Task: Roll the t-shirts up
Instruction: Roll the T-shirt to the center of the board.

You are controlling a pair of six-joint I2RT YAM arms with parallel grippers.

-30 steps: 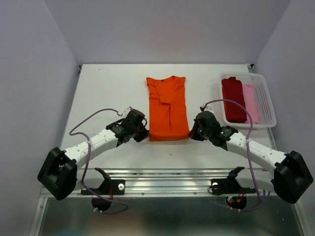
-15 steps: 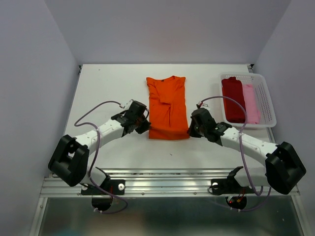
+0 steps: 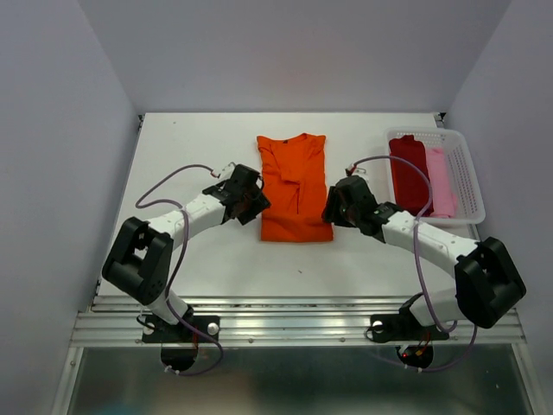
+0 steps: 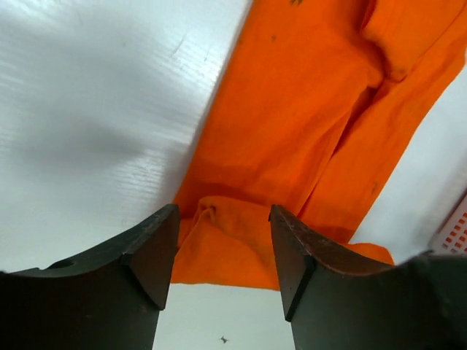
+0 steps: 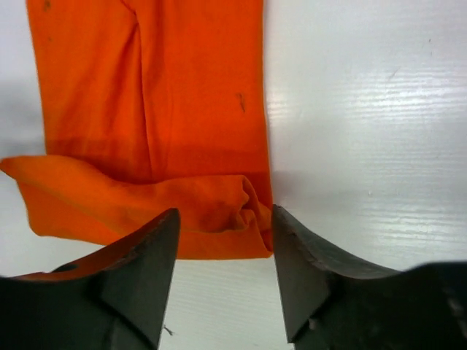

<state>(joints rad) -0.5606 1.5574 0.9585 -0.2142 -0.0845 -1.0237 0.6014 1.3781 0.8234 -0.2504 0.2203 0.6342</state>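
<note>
Nearest you, both arms reach out from the ribbed metal rail (image 3: 294,322) and bend inward over the flat white table (image 3: 190,156). Your left gripper (image 3: 257,207) sits at the near left corner of the bright orange cloth short-sleeved t-shirt (image 3: 294,181). Your right gripper (image 3: 332,213) sits at its near right corner.

In the left wrist view, the left gripper (image 4: 223,219) has its fingers spread wide, with the bunched corner of the hem lying in the gap between them. You cannot tell whether either finger touches the cloth. The right wrist view shows the same: the right gripper (image 5: 225,219) is spread apart, and the turned-over hem corner lies between its fingers.

The near hem of the orange shirt (image 5: 146,200) is turned up onto the shirt in one loose, uneven fold that runs across its width.

Past that fold the shirt lies flat in the middle of the table as a long narrow strip. Its sides are folded in and its collar is at the far end.

Further back and to your right stands a white plastic lattice basket (image 3: 473,186), apart from the orange shirt. It holds a dark red t-shirt (image 3: 409,173) on the left and a pale pink t-shirt (image 3: 441,180) just beside it on the right.
</note>
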